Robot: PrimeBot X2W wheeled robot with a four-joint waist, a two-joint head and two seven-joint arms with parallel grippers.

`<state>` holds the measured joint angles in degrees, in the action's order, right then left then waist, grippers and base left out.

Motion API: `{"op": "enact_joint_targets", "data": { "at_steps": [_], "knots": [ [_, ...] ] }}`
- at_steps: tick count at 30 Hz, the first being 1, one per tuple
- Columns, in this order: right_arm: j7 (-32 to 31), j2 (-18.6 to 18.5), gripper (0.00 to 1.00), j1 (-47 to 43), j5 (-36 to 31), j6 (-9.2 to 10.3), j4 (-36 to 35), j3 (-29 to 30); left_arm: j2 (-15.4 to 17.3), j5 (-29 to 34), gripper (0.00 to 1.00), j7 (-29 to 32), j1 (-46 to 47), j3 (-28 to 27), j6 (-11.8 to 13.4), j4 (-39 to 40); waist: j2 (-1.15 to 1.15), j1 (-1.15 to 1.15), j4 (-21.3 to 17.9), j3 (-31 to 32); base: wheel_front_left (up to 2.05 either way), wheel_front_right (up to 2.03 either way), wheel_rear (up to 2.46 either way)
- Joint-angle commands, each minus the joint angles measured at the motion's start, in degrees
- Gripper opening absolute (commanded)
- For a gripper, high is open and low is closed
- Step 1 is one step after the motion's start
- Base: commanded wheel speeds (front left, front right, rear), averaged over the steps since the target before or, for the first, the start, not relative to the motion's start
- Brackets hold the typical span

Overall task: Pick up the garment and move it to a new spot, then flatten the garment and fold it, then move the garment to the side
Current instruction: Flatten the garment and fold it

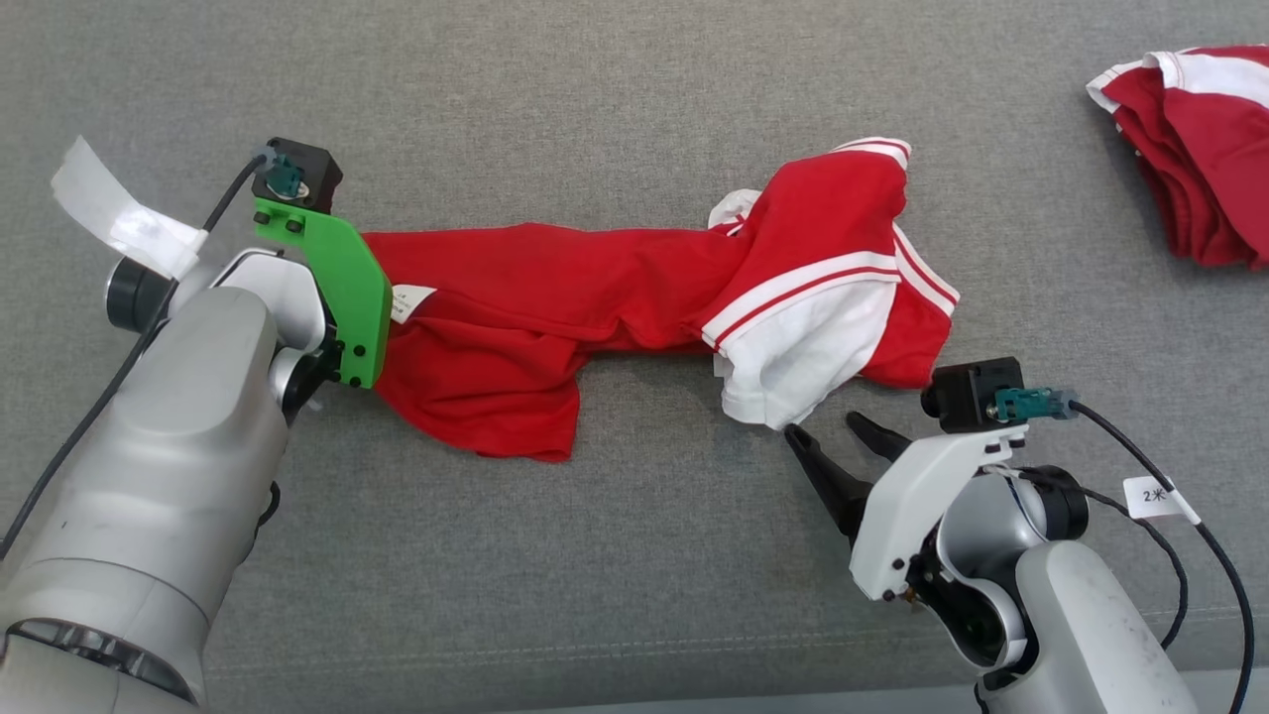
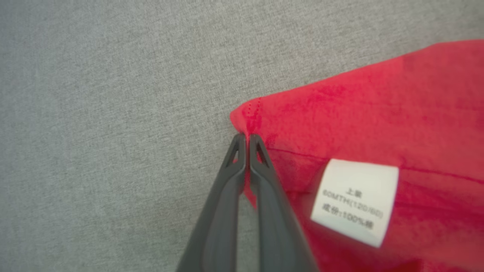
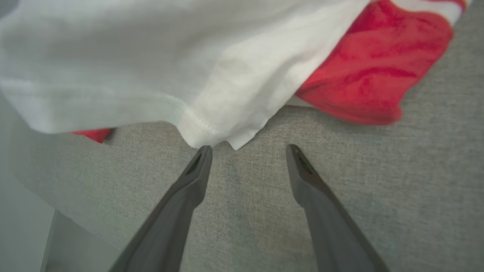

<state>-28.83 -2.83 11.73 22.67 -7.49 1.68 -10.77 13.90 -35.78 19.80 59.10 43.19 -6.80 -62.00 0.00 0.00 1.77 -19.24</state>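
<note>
Head view overlooks garment [image 1: 595, 288]; wrist views hug it.

The arms are rounded silver-grey shells [image 1: 149, 476]. The left wrist carries a green plastic bracket [image 1: 342, 288] with black screws, the right wrist a white bracket [image 1: 922, 496]. Each one bears a small black camera box [image 1: 312, 169] with a black cable [image 1: 234, 194]. The right gripper [image 3: 249, 147] has long dark-grey fingers [image 3: 321, 200].

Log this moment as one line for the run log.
left claw: shut on shirt corner near label | right claw: open, tips at white hem, not gripping | shirt: bunched on grey surface
</note>
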Motion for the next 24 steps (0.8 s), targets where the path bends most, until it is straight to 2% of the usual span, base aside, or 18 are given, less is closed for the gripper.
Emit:
{"op": "enact_joint_targets", "data": {
  "at_steps": [1, 10, 16, 17, 18, 19, 20, 21, 24],
  "knots": [
    [0.4, -0.1, 1.00, 0.7, 0.5, 0.01, 0.5, 0.0, -0.2, -0.3, 0.00, -0.3, 0.7, 0.2, -0.1, -0.3, 0.00, 0.00, 0.2, -0.1, 0.00, 0.00, 0.00],
    [2.9, -0.1, 1.00, 4.9, -0.1, 0.01, 7.6, -2.0, -1.4, -1.1, 0.00, -1.5, 1.1, 1.0, -0.4, -1.3, 0.00, 0.00, 1.7, -0.1, 0.00, 0.00, 0.00],
    [3.2, -0.2, 1.00, 6.6, -1.3, 0.01, 9.7, -3.4, -2.1, -1.6, 0.00, -2.2, 1.2, 1.8, -0.6, -1.9, 0.00, 0.00, 2.6, 0.0, 0.00, 0.00, 0.00],
    [3.0, -0.1, 0.94, 6.8, -1.6, 0.01, 9.9, -3.5, -2.2, -1.8, 0.00, -2.2, 1.3, 1.9, -0.6, -2.0, 0.00, 0.00, 2.8, 0.0, 0.00, 0.00, 0.00],
    [2.7, -0.1, 0.59, 6.7, -1.9, 0.01, 10.2, -3.4, -2.3, -1.9, 0.00, -2.3, 1.4, 2.1, -0.6, -2.1, 0.00, 0.00, 3.0, 0.0, 0.00, 0.00, 0.00],
    [2.6, -0.1, 0.41, 6.7, -2.1, 0.01, 10.2, -3.3, -2.3, -2.0, 0.00, -2.4, 1.4, 2.2, -0.6, -2.2, 0.00, 0.00, 3.0, 0.0, 0.00, 0.00, 0.00],
    [2.6, -0.1, 0.35, 6.7, -2.2, 0.01, 10.1, -3.3, -2.4, -2.2, 0.00, -2.6, 1.5, 2.2, -0.6, -2.2, 0.00, 0.00, 3.0, 0.0, 0.00, 0.00, 0.00],
    [2.5, -0.1, 0.35, 6.6, -2.3, 0.01, 10.1, -3.1, -2.4, -2.1, 0.00, -2.7, 1.5, 2.3, -0.6, -2.3, 0.00, 0.00, 3.0, 0.0, 0.00, 0.00, 0.00],
    [1.9, -0.2, 0.42, 6.4, -3.4, 0.01, 10.0, -2.3, -2.2, -2.4, 0.00, -2.8, 1.8, 2.5, -0.7, -2.4, 0.00, 0.00, 2.8, -0.1, 0.00, 0.00, 0.00]
  ]
}}
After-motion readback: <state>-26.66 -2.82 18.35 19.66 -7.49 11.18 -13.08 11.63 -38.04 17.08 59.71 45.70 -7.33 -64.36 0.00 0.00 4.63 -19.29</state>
